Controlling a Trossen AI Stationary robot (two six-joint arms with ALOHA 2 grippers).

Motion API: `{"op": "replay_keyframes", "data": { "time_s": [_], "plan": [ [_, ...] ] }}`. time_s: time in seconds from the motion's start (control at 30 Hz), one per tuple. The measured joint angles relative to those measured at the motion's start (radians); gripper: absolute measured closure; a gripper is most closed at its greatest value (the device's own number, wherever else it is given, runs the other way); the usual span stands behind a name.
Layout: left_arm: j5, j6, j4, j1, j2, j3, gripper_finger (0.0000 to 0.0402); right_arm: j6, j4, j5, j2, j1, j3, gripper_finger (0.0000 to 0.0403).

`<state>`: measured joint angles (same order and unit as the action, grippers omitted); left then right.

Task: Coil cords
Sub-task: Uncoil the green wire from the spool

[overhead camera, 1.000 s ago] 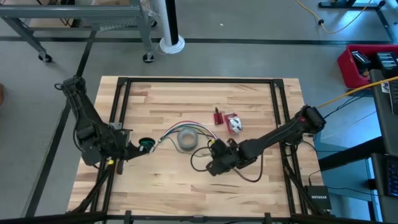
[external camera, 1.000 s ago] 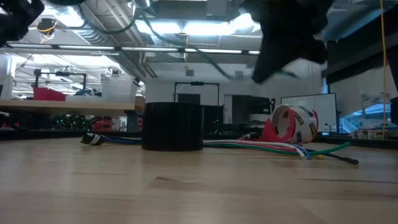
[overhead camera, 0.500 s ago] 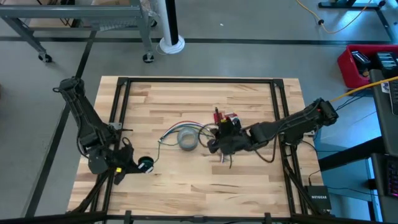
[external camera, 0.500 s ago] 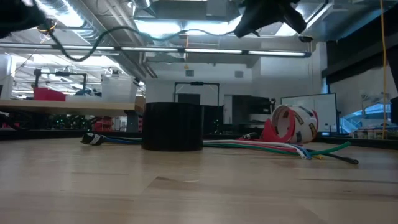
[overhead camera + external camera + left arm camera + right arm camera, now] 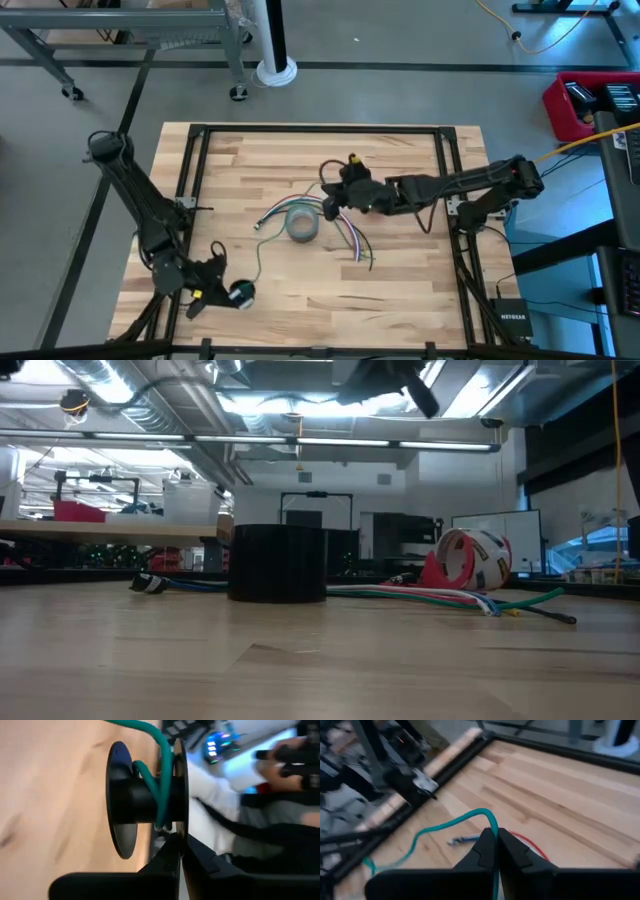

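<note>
A grey tape roll [image 5: 302, 225] lies near the middle of the wooden table [image 5: 400, 290]; in the low view it shows as a dark cylinder [image 5: 277, 563]. To its right in that view a white tape roll [image 5: 472, 561] leans on a red holder [image 5: 433, 571]. A red bin [image 5: 580, 105] sits off the table, far right.

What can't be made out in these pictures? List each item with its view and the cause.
- High view: the green cord is too thin to trace fully from spool to right gripper.
- Low view: the top edge cuts off that gripper and the left gripper; the tape roll hides the wires behind it.
- Left wrist view: everything beyond the spool is blurred.
- Right wrist view: the fingers hide part of the wires on the table.
</note>
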<state>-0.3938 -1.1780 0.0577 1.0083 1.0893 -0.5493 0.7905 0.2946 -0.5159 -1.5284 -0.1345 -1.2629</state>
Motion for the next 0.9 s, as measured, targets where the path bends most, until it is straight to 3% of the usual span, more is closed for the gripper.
{"op": "replay_keyframes", "data": {
  "time_s": [0.17, 0.43, 0.57, 0.73, 0.9],
  "plan": [
    [0.101, 0.126, 0.214, -0.061, 0.107, 0.0, 0.0401, -0.038, -0.098, 0.072, 0.0, 0.041, 0.0, 0.0396],
    [0.308, 0.228, 0.492, -0.142, 0.247, 0.0, 0.0401, -0.065, -0.166, 0.092, 0.0, 0.109, 0.0, 0.0396],
    [0.38, 0.373, 0.679, -0.169, 0.279, 0.0, 0.0401, -0.061, -0.169, 0.138, 0.0, 0.143, 0.0, 0.0396],
    [0.419, 0.589, 0.808, -0.188, 0.274, 0.0, 0.0401, -0.049, -0.166, 0.165, -0.001, 0.149, 0.0, 0.0396],
    [0.404, 0.708, 0.813, -0.217, 0.271, 0.0, 0.0401, 0.005, -0.173, 0.246, -0.048, 0.125, -0.001, 0.0396]
  ]
}}
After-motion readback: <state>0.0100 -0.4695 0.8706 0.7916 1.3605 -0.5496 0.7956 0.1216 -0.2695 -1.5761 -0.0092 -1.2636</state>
